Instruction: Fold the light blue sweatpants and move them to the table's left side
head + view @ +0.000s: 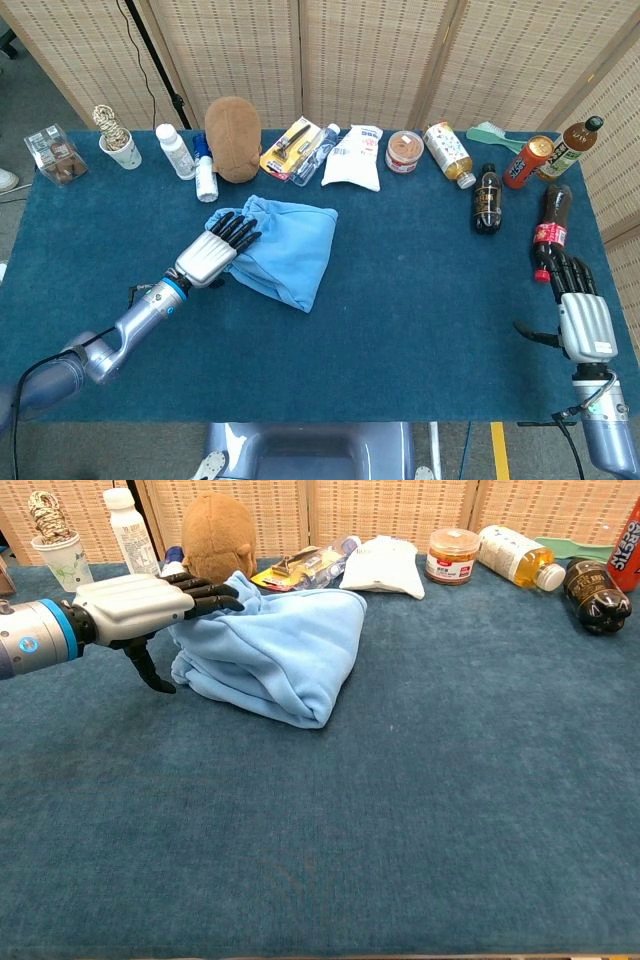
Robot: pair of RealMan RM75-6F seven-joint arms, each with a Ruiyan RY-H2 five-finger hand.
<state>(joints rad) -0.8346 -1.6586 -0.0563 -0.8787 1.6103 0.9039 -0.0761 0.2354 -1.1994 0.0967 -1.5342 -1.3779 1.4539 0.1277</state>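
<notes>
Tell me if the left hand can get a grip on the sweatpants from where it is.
Probably yes. The left hand already lies on the near-left edge of the sweatpants, fingers flat on top and thumb hanging beside the fold, and nothing stands between them.

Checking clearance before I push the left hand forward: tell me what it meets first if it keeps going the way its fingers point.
The left hand already has its fingertips on the folded light blue sweatpants, so it would push into them first. Beyond them, probably the snack packets, though depth is unclear.
</notes>
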